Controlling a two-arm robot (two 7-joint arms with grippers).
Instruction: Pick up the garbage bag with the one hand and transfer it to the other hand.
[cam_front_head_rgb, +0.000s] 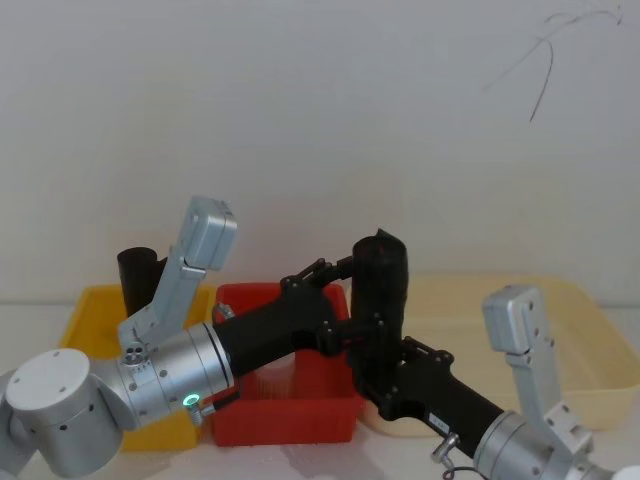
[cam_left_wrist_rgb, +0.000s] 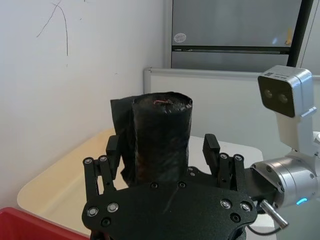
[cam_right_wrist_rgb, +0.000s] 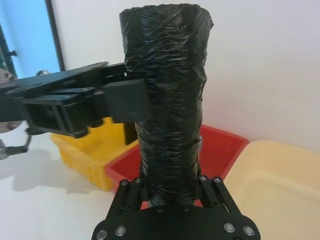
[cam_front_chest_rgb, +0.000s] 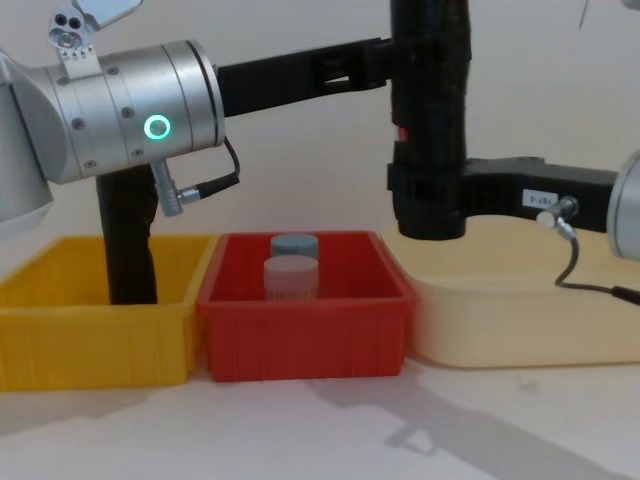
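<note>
The garbage bag (cam_front_chest_rgb: 430, 90), a thick black roll with a small red mark, stands upright in the air over the gap between the red bin and the cream tray. My right gripper (cam_front_chest_rgb: 425, 205), on the blue-ringed wrist, is shut on the roll's lower part (cam_right_wrist_rgb: 167, 150). My left gripper (cam_left_wrist_rgb: 161, 145), on the green-ringed wrist (cam_front_chest_rgb: 156, 127), reaches in from the left and straddles the upper part. Its fingers (cam_left_wrist_rgb: 210, 146) stand open, with a gap beside the bag (cam_left_wrist_rgb: 161, 125). In the head view the bag (cam_front_head_rgb: 381, 275) rises between both grippers.
Below the bag sits the red bin (cam_front_chest_rgb: 300, 325), which holds two small capped jars (cam_front_chest_rgb: 292, 272). A yellow bin (cam_front_chest_rgb: 90, 330) at the left holds a slimmer black roll (cam_front_chest_rgb: 128, 240). The cream tray (cam_front_chest_rgb: 520, 320) lies at the right. A white wall stands close behind.
</note>
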